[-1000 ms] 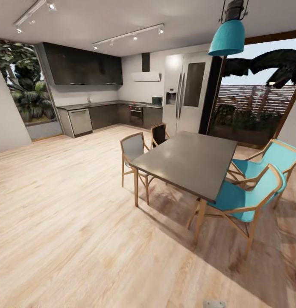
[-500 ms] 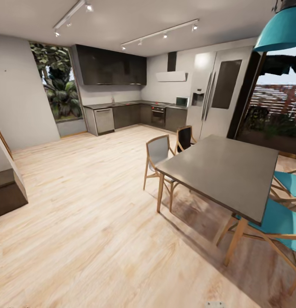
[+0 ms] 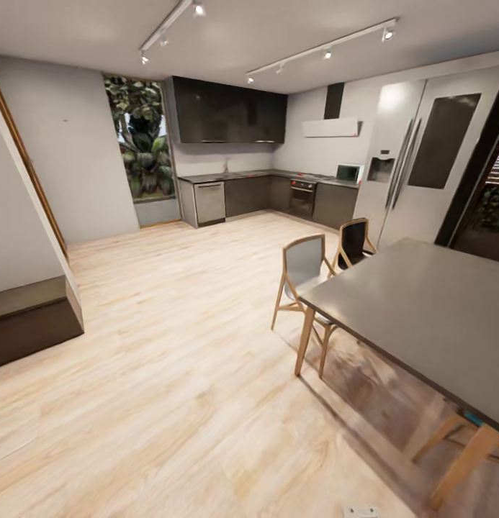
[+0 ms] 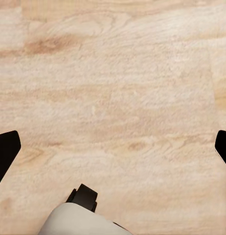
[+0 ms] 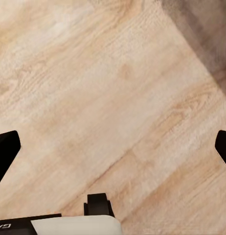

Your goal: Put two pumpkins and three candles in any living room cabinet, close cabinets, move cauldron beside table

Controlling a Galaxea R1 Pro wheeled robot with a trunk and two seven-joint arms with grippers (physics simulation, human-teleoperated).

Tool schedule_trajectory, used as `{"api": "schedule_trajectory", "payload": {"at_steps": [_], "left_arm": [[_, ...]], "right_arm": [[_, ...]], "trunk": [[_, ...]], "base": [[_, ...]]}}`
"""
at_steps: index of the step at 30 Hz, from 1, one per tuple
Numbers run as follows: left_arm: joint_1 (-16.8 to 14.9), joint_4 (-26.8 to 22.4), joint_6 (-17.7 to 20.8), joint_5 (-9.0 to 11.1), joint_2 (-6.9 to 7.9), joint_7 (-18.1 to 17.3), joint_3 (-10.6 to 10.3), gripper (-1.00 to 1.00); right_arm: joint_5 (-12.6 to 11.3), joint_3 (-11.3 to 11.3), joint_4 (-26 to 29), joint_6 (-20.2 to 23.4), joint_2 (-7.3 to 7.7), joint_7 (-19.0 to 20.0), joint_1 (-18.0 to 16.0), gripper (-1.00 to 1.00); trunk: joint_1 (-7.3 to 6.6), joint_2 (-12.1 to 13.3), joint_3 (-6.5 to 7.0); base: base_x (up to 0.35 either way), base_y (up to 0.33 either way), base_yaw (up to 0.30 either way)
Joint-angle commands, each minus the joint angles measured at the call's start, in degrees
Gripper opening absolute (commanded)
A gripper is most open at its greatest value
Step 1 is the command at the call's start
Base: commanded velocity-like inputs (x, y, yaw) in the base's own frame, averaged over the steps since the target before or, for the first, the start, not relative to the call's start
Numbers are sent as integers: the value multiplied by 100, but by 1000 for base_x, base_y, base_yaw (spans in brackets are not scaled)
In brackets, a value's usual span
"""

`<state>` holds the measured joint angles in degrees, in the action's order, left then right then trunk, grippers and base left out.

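Open-plan kitchen and dining space is what the head camera sees right now, all sitting on a pale light-wood plank floor (image 3: 155, 403) that takes up most of the view. On the right there's a tall dark grey rectangular dining desk with wooden legs (image 3: 429, 309), which isn't the low coffee table the task wants. Along the back wall runs the dark grey kitchen cabinetry (image 3: 235, 194), with a big silver double-door fridge (image 3: 415, 165) beside it. At the left edge sits a low dark-brown boxy block against the wall (image 3: 33, 324); can't tell if it's furniture or a step. Two wooden-framed chairs are tucked at the desk's far corner, one with a grey back (image 3: 303, 270), one black (image 3: 352, 241).

No pumpkins, candles, cauldron or low brown cabinet anywhere here, so I honestly can't say which way they lie from either arm or which arm is nearer. My guess is the living room is somewhere out of frame and the base has to turn and drive before any reaching matters.

Left pincer (image 4: 113, 147) hangs over bare floor with its black fingertips (image 4: 5, 147) spread wide, nothing between them. Right pincer (image 5: 113, 147) is the same, fingertips (image 5: 5, 147) apart, empty.
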<state>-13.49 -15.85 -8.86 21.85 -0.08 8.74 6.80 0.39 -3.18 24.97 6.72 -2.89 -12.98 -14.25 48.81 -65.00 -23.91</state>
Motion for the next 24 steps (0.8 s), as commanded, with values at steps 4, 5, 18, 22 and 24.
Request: {"api": "schedule_trajectory", "payload": {"at_steps": [4,5,18,22,24], "left_arm": [[-3,3,-19,48,-3,5,-9,100],[-3,3,-19,47,-2,5,-9,100],[-4,3,-19,48,-3,5,-7,100],[-4,3,-19,47,-1,5,-7,100],[-2,3,-19,47,-1,5,-5,100]], "right_arm": [[3,-34,10,49,4,-38,0,100],[2,-34,12,49,6,-38,-2,100],[3,-34,4,49,8,-38,-1,100],[2,-34,-1,43,8,-38,-3,100],[2,-34,-1,41,8,-38,-2,100]], "trunk": [[3,-3,-6],[3,-3,-6],[3,-3,-6],[3,-3,-6],[3,-3,-6]], "base": [[333,0,282],[333,0,282],[333,0,282],[333,0,282],[333,0,282]]}}
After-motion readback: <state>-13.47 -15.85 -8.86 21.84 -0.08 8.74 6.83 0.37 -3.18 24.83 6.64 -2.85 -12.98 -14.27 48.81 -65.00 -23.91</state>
